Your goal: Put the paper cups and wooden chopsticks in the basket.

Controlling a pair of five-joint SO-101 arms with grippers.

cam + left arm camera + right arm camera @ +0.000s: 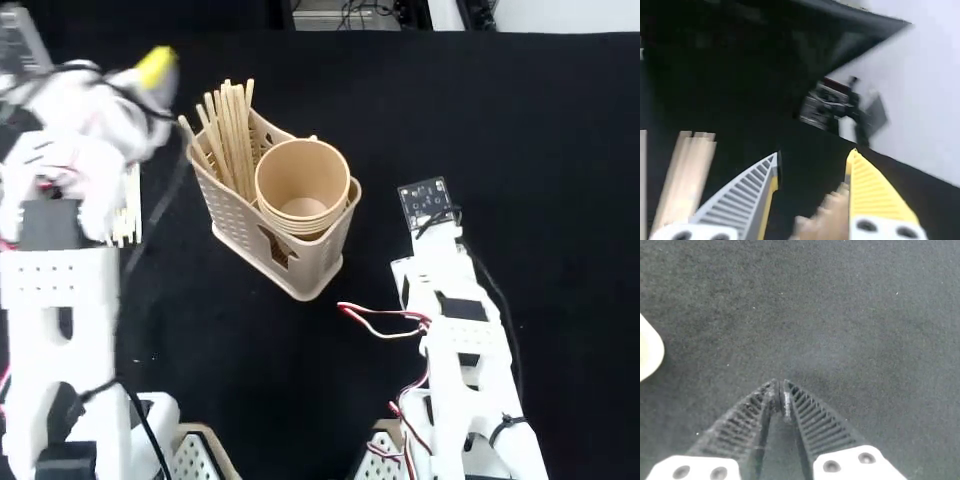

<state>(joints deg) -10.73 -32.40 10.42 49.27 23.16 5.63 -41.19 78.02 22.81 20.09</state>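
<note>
A cream slotted basket (300,265) stands mid-table with a stack of paper cups (302,185) and several wooden chopsticks (230,125) upright in it. My left gripper (152,68), yellow-tipped, is raised at the far left, beside the basket. In the left wrist view the left gripper (812,160) is part open and empty, with the basket's wooden chopsticks (822,220) showing beyond its yellow finger. Other chopsticks lie on the table below the arm. My right gripper (779,386) is shut with nothing in it, low over the black cloth to the right of the basket.
The right arm (445,300) lies along the table right of the basket, red and white wires (375,322) trailing beside it. A basket corner (647,352) shows in the right wrist view. Black cloth (540,150) covers the table.
</note>
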